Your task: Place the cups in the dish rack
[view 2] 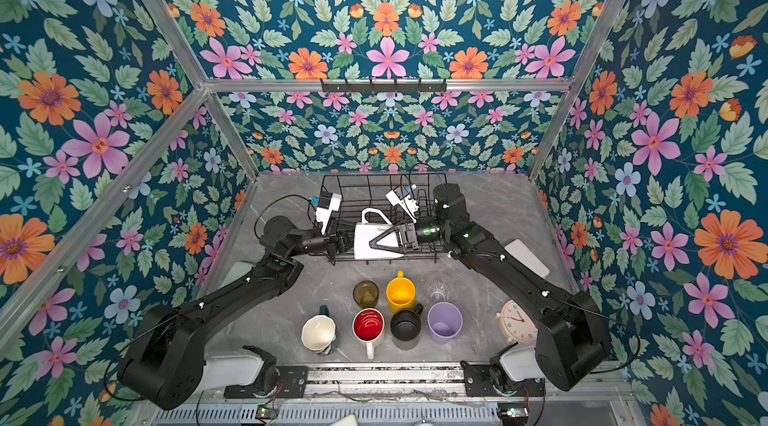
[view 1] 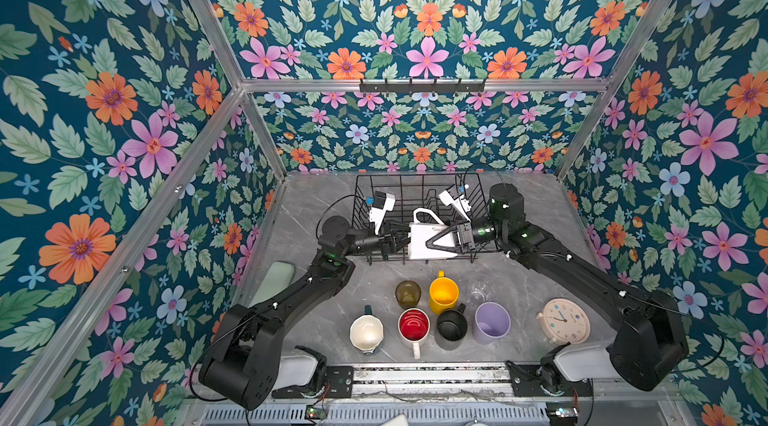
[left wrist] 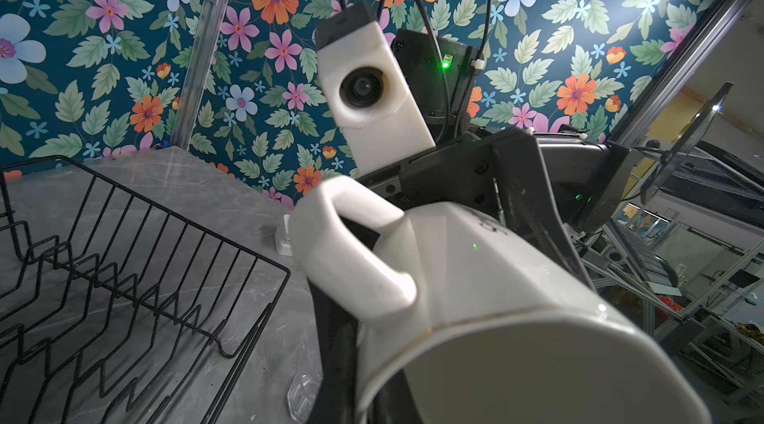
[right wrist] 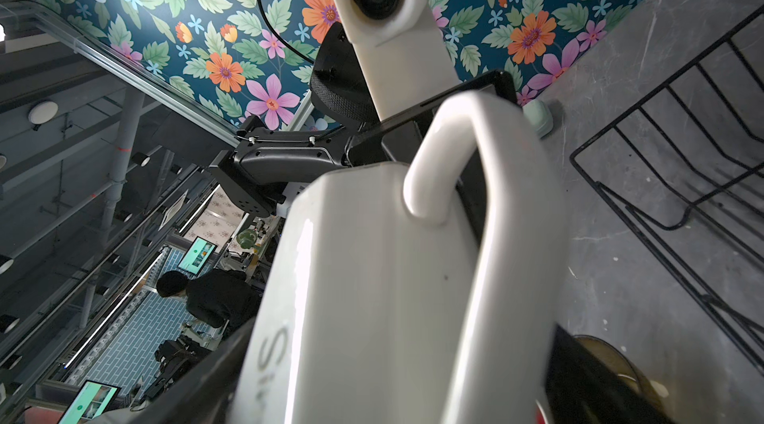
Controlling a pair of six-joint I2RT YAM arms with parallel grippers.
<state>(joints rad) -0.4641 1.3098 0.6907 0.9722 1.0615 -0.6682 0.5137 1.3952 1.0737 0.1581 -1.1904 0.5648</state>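
The white faceted mug point(view 1: 417, 237) is held on its side over the near part of the dish rack point(view 1: 415, 191), with its handle turned toward the far wall. Its rim wall is pinched by the closed left gripper point(view 1: 401, 239). Its base end is straddled by the widely spread right gripper point(view 1: 434, 243), and whether those pads press it cannot be told. If the weight is carried by the rim pinch alone, the glazed ceramic may be levered out and dropped onto the wires. It may also be tipped off the near rim toward the olive glass point(view 1: 408, 293) and yellow mug point(view 1: 443, 293). The mug is seen to be glossy and flat-faceted, with a thick loop handle. The rack is formed of thin black wire with zigzag prongs, so little flat seating is offered.
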